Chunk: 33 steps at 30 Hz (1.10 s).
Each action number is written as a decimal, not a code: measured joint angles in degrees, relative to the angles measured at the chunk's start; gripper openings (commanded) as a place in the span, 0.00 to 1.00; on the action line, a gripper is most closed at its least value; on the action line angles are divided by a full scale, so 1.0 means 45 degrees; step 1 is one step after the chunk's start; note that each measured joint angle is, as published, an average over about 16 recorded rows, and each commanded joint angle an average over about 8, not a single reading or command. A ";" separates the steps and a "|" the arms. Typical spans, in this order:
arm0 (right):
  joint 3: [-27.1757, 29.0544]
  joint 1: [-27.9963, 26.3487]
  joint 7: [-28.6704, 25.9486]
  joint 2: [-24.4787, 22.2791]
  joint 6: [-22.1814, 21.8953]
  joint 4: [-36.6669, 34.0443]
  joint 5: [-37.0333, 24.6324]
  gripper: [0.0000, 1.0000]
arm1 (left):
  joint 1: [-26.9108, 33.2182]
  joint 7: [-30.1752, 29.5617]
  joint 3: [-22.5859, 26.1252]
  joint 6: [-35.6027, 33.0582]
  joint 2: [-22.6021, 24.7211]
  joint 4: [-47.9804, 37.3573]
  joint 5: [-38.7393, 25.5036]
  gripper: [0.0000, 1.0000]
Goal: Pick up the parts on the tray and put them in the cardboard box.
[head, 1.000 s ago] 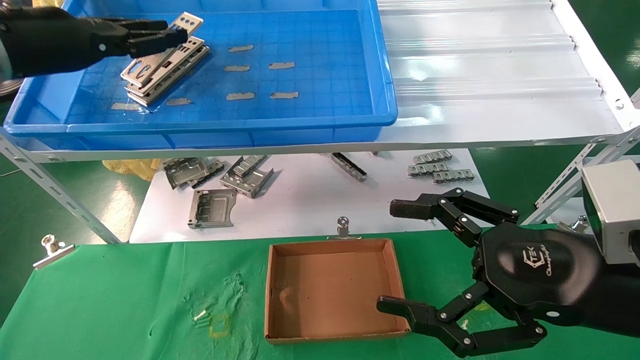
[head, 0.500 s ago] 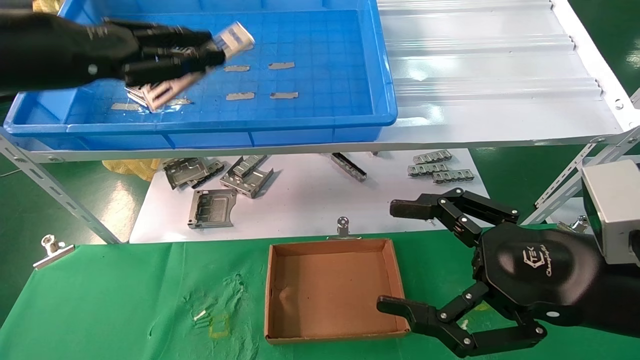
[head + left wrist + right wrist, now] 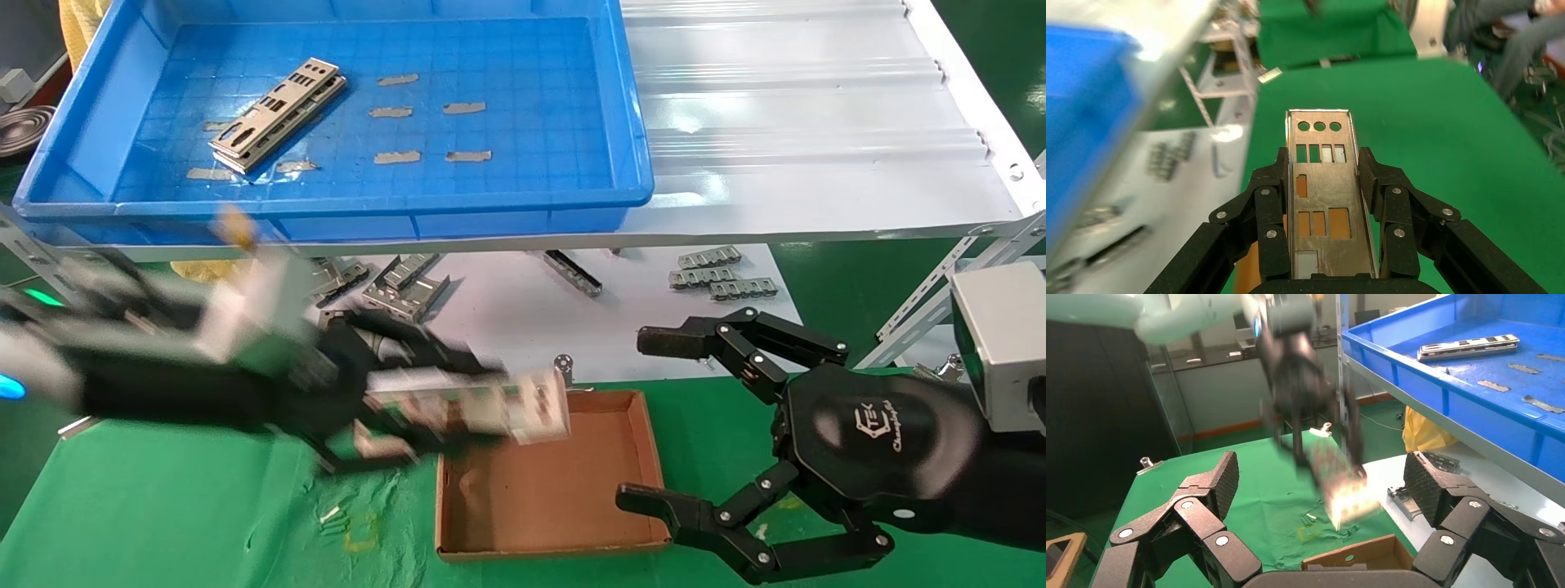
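Note:
My left gripper (image 3: 478, 406) is shut on one silver-grey punched part (image 3: 523, 408), gripping its long edges, and holds it over the far left corner of the cardboard box (image 3: 564, 490). The left wrist view shows the part (image 3: 1319, 202) clamped between both fingers. A short stack of parts (image 3: 278, 114) still lies at the left of the blue tray (image 3: 409, 200) on the upper shelf. My right gripper (image 3: 644, 418) rests open and empty at the box's right side. From the right wrist the box (image 3: 1358, 557) lies just ahead, with the carried part (image 3: 1346, 493) above the cloth behind it.
Small grey tape strips (image 3: 425, 110) dot the tray floor. Bent grey brackets (image 3: 368, 294) lie on the white sheet below the white corrugated shelf (image 3: 817, 122). A metal clip (image 3: 562, 369) stands just behind the box. Green cloth (image 3: 163, 506) covers the table.
My left gripper lifted one part from the stack in the tray, then swung down and back to the cardboard box. The right arm has stayed still.

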State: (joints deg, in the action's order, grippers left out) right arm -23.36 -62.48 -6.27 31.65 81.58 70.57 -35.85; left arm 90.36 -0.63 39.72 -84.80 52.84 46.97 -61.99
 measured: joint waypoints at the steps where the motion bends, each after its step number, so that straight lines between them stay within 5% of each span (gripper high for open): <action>1: 0.0000 0.0000 0.0000 0.0000 0.0000 0.0000 0.0000 1.00 | -0.0300 0.0148 0.0146 0.0256 0.0115 0.0159 -0.0069 0.00; 12: 0.0000 0.0000 0.0000 0.0000 0.0000 0.0000 0.0000 1.00 | -0.1993 0.2630 0.0980 0.2753 0.2542 -0.1452 -0.1449 0.04; 14: 0.0000 0.0000 0.0000 0.0000 0.0000 0.0000 0.0000 1.00 | -0.2057 0.3070 0.1051 0.3029 0.2933 -0.1893 -0.1612 0.22; 19: 0.0000 0.0000 0.0000 0.0000 0.0000 0.0000 0.0000 1.00 | -0.2013 0.3986 0.1137 0.3537 0.3690 -0.2892 -0.1877 0.85; 21: 0.0000 0.0000 0.0000 0.0000 0.0000 0.0000 0.0000 1.00 | -0.1960 0.4300 0.1162 0.3675 0.3915 -0.3231 -0.1962 0.99; 33: 0.0000 0.0000 0.0000 0.0000 0.0000 0.0000 0.0000 1.00 | -0.1542 0.5337 0.1194 0.3641 0.4560 -0.4729 -0.2089 1.00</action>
State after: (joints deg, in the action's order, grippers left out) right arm -23.36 -62.48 -6.27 31.65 81.58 70.57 -35.85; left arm 83.42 23.38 45.09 -68.42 73.36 25.69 -71.39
